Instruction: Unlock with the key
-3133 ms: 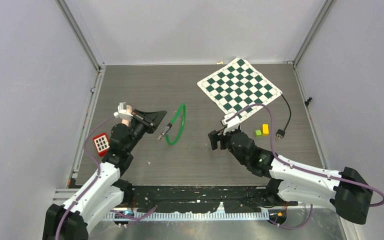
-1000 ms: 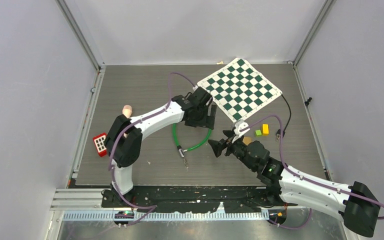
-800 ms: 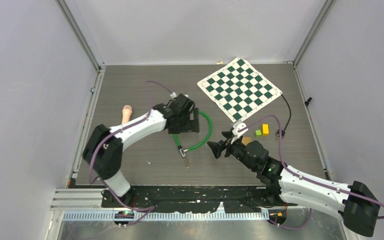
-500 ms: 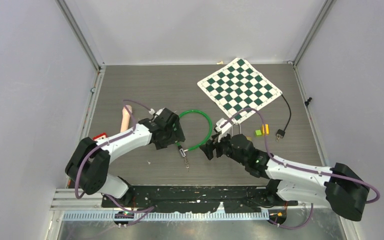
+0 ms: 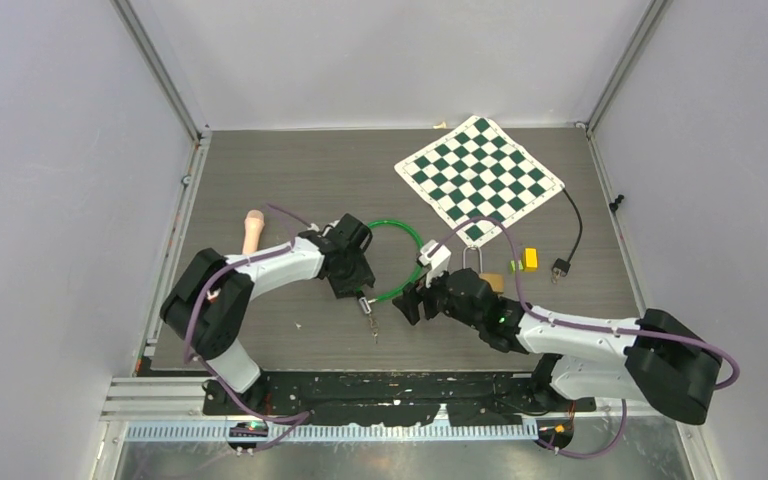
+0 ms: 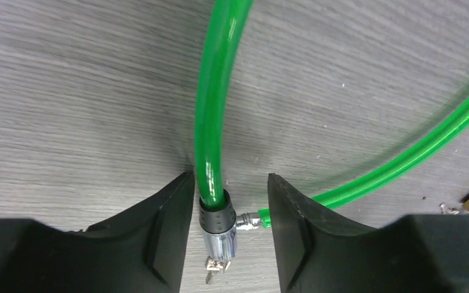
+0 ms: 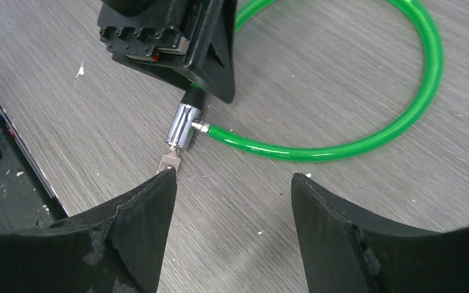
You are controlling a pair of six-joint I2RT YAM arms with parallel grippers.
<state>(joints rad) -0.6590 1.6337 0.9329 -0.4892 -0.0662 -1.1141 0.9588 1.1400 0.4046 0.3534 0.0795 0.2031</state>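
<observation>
grey table, green cable lock, chessboard mat

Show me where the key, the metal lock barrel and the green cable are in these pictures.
key (image 7: pixel 170 161): right wrist view, on its flat silver head.
metal lock barrel (image 7: pixel 183 124): right wrist view, on the shiny cylinder's middle.
green cable (image 6: pixel 210 122): left wrist view, on the straight run above the black collar.

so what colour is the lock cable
The cable is bright green, clearest in the right wrist view.
</observation>
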